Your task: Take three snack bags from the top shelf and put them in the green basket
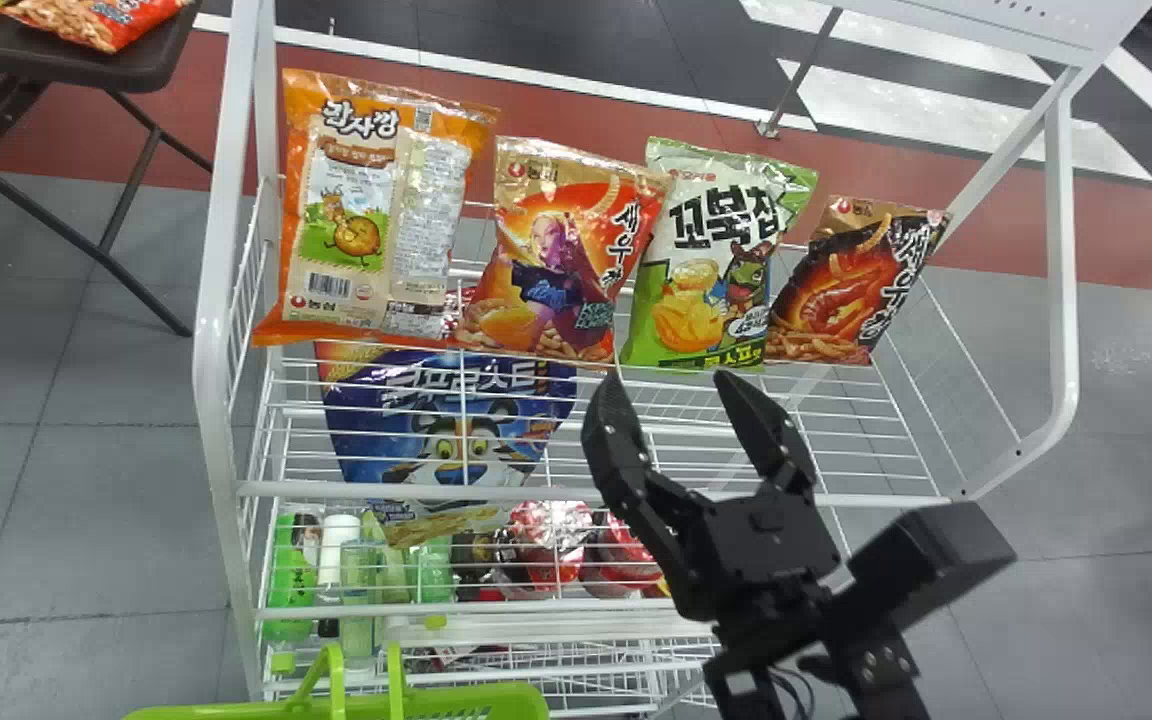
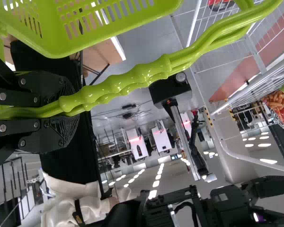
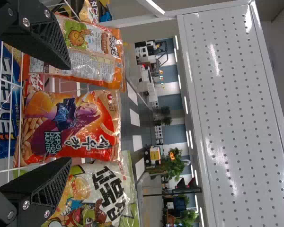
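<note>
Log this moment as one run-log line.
right end effector: open, empty, before top shelf | left end effector: shut on basket handle | four bags: in a row on shelf

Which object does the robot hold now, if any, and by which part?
The left gripper holds the green basket by its handles; the right gripper, open, holds nothing.

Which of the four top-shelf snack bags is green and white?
The third bag from the robot's left; the other three bags are mainly orange, red or dark.
</note>
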Robot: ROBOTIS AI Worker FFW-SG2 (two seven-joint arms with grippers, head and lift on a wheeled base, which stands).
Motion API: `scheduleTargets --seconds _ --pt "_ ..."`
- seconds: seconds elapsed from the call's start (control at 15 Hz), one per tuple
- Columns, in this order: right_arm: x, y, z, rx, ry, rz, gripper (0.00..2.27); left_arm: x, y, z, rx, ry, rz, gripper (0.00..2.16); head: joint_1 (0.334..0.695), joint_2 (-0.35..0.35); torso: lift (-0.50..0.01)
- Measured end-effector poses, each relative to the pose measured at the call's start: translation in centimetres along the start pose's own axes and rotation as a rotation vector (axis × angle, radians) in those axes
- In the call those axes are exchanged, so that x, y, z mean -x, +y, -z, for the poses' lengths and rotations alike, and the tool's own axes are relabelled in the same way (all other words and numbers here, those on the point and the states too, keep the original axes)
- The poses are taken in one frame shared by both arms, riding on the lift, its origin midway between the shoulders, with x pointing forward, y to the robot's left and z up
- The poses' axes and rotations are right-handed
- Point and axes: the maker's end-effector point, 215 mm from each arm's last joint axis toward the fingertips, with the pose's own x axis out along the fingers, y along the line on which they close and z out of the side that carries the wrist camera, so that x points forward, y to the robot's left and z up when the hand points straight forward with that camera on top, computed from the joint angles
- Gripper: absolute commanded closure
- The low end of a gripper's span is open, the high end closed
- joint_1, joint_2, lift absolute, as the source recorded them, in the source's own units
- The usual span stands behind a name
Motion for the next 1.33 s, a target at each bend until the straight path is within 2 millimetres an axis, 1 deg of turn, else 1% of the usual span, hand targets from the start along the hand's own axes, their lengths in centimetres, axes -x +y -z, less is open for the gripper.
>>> scheduleTargets --seconds 0.2,0.4,0.47,0.53,0.73,0.87,0.93,1.13,1.2,1.27,1.33 --pt "-3.8 2.2 0.4 0.017 -0.001 -0.044 0.14 0.3 0.3 0.0 0.012 0.006 -0.011 1.49 0.695 -0.35 -0.032" --pt "-8.8 4.6 2.7 0.028 0.054 -0.089 0.14 0.6 0.7 -0.3 0.028 0.014 -0.026 1.49 0.695 -0.345 -0.032" --pt "-10.6 5.4 3.5 0.029 0.072 -0.103 0.14 0.7 0.7 -0.5 0.031 0.016 -0.028 1.49 0.695 -0.29 -0.032" --pt "-12.4 6.1 4.1 0.029 0.082 -0.109 0.14 0.8 0.8 -0.6 0.034 0.019 -0.029 1.49 0.695 -0.265 -0.032" --pt "-16.8 7.8 4.6 0.041 0.096 -0.126 0.14 0.9 1.1 -0.9 0.037 0.026 -0.032 1.49 0.695 -0.211 -0.032" --pt "-19.0 8.2 5.5 0.064 0.138 -0.12 0.14 1.0 1.2 -1.6 0.031 0.025 -0.021 1.49 0.695 -0.176 -0.032" --pt "-19.8 8.2 6.1 0.073 0.167 -0.119 0.14 1.1 1.3 -2.0 0.026 0.027 -0.016 1.49 0.695 -0.169 -0.032" --pt "-21.2 8.3 7.9 0.105 0.249 -0.119 0.16 0.9 1.2 -2.7 0.024 0.026 0.01 1.49 0.695 -0.16 -0.032" --pt "-21.8 8.4 8.7 0.109 0.283 -0.129 0.41 0.9 1.2 -2.8 0.023 0.022 0.016 1.49 0.695 -0.154 -0.032" --pt "-22.2 9.2 9.6 0.095 0.317 -0.176 0.79 0.9 1.2 -2.9 0.022 0.018 0.022 1.49 0.695 -0.142 -0.032" --pt "-22.4 10.3 10.0 0.076 0.341 -0.237 1.28 0.9 1.2 -2.9 0.021 0.016 0.026 1.49 0.695 -0.127 -0.032"
